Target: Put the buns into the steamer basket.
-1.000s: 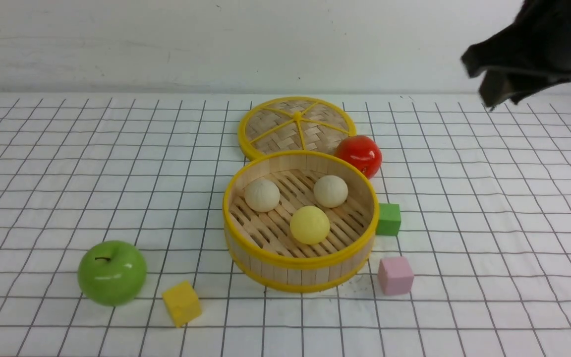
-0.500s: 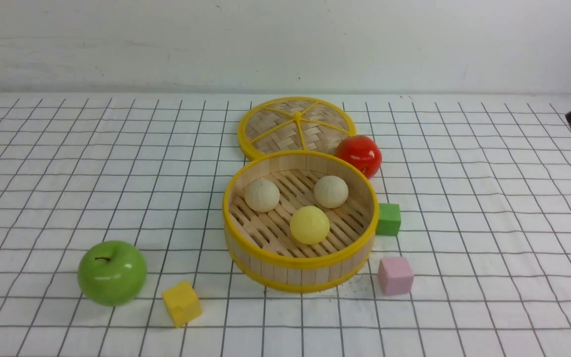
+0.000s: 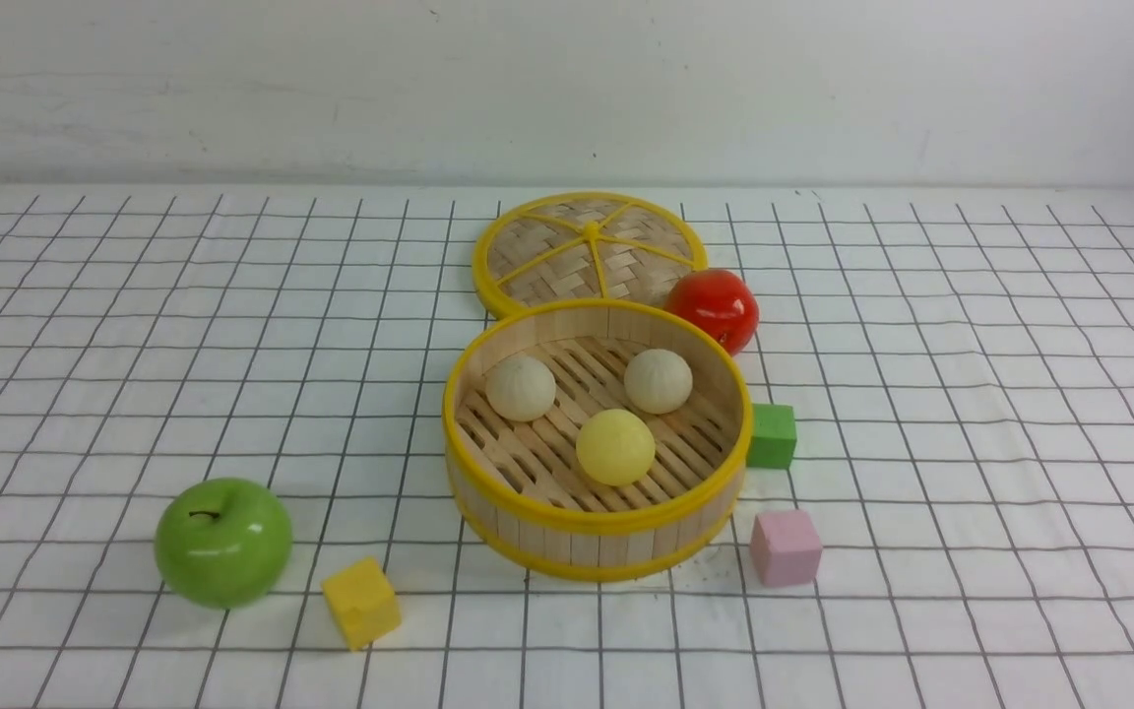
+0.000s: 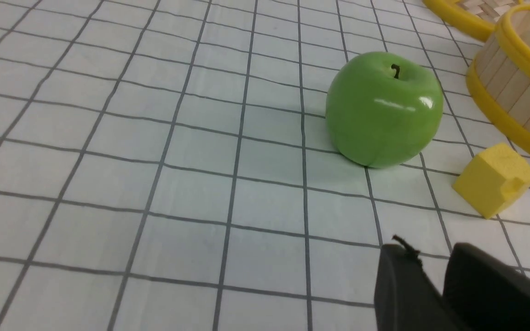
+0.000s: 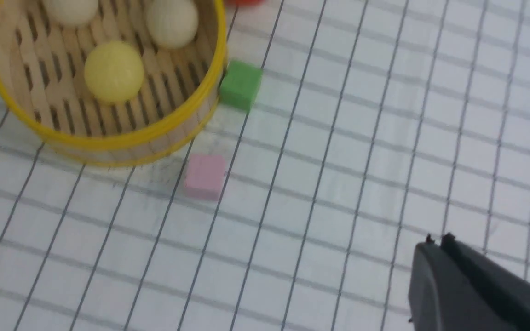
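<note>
Right gripper, closed up with nothing between its tips, and all three buns sat well apart from it, inside the steamer basket! Job looked done; the danger was a needless return. A low sweep from that gripper could have bumped the pink cube, nearer to it than the basket, or jolted the wall and rolled those rounded buns. Over by the left gripper, its jaws part open, a careless move risked nudging the apple.
</note>
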You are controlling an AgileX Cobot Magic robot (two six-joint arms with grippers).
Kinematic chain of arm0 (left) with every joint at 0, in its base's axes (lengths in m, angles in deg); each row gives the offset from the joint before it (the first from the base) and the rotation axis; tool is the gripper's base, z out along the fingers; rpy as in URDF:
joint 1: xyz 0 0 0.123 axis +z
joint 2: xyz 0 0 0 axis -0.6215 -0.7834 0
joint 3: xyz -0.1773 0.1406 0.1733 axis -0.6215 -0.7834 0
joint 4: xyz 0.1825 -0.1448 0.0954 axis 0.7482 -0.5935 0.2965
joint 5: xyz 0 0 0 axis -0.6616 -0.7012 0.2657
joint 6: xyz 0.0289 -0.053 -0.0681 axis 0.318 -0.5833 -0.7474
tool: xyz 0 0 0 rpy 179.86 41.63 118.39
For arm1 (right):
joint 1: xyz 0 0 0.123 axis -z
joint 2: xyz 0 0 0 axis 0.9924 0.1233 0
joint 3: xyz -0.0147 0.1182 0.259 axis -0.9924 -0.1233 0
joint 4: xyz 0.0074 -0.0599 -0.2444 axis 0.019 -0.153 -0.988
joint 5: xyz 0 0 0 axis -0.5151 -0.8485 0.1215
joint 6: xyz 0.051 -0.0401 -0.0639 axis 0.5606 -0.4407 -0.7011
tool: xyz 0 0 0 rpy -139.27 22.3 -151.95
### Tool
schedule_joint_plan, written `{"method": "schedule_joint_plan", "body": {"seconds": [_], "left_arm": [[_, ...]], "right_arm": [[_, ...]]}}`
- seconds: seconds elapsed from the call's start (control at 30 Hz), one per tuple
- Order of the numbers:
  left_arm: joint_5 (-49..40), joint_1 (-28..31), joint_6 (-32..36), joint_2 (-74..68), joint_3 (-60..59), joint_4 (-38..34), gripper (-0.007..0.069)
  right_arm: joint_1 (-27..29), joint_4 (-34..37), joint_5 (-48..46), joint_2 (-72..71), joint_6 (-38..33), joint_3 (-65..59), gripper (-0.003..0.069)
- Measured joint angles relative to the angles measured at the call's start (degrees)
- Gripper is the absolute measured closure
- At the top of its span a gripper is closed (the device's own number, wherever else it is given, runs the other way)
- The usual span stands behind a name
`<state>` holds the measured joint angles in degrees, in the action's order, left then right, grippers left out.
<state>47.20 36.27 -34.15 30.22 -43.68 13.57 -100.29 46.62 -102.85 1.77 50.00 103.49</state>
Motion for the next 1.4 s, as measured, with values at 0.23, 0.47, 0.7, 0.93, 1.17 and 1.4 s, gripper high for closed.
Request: {"method": "schedule_joint_plan", "body": {"seconds": [0.23, 0.47, 0.7, 0.93, 1.17, 1.4], "left_arm": [[0.0, 0.0, 0.0, 0.0, 0.0, 0.0, 0.0482], [0.0, 0.0, 0.0, 0.0, 0.0, 0.0, 0.0482], [0.0, 0.0, 0.0, 0.0, 0.0, 0.0, 0.0482], [0.0, 0.0, 0.0, 0.1, 0.0, 0.0, 0.048], [0.0, 0.0, 0.0, 0.1, 0.0, 0.0, 0.048], [0.0, 0.0, 0.0, 0.1, 0.0, 0.0, 0.048]], "right_arm": [[9.3, -2.5, 25.3, -26.4, 3.0, -24.9, 0.0669], [17.8, -1.3, 33.0, -49.6, 3.7, -54.3, 0.066], [19.0, 1.4, 35.2, -58.2, 3.7, -69.7, 0.0655], [19.0, 1.7, 40.2, -59.9, 3.7, -75.7, 0.0648], [19.0, 1.8, 40.6, -59.9, 3.7, -75.9, 0.0643], [19.0, 1.8, 40.8, -59.9, 3.7, -75.9, 0.0634]]}}
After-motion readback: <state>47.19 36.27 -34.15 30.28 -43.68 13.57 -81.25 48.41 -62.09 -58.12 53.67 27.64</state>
